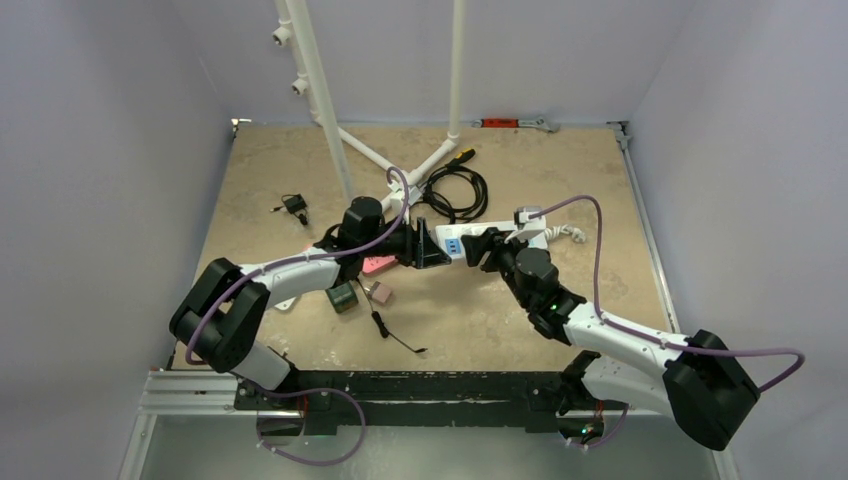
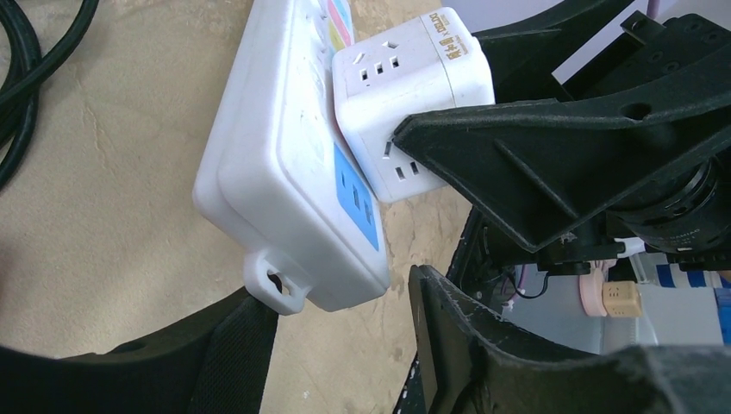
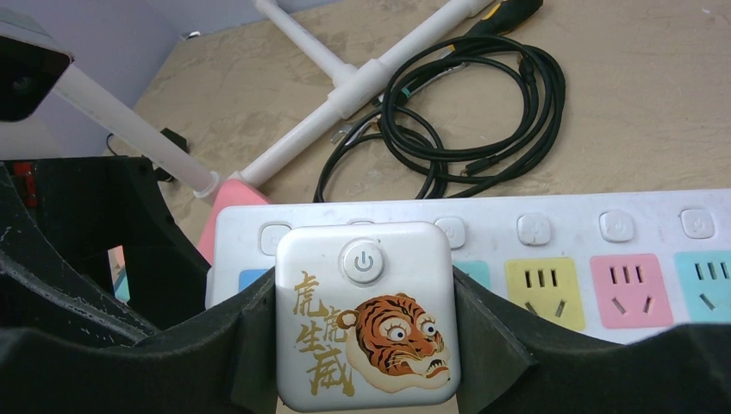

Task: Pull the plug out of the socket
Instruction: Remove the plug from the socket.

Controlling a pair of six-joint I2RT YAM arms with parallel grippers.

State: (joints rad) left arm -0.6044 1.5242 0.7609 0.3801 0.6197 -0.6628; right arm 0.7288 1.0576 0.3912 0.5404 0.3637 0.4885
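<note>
Table: tan top, with pale walls on three sides
Pipe frame: white tubing standing at the far middle, its feet splayed on the table
Cable coil: black, loose loops lying just beyond the power strip
Power strip: long and white, raised above the table's centre between the two arms; coloured socket panels and a row of switches on its face, a hanging tab at one end
Right gripper: clenched on the cube plug, one finger pressed to each side of it
Left gripper: jaws straddling the tab end of the strip; a sliver of gap seems to show at one finger, so whether it grasps cannot be told
Cube plug: white, with a tiger picture, gold characters and a round power button on top and sockets in its side faces; seated in the strip, near the tab end
Green object: small, beside the left arm, apart from the strip
Black clip: small, on the left half of the table, well apart from the strip
</note>
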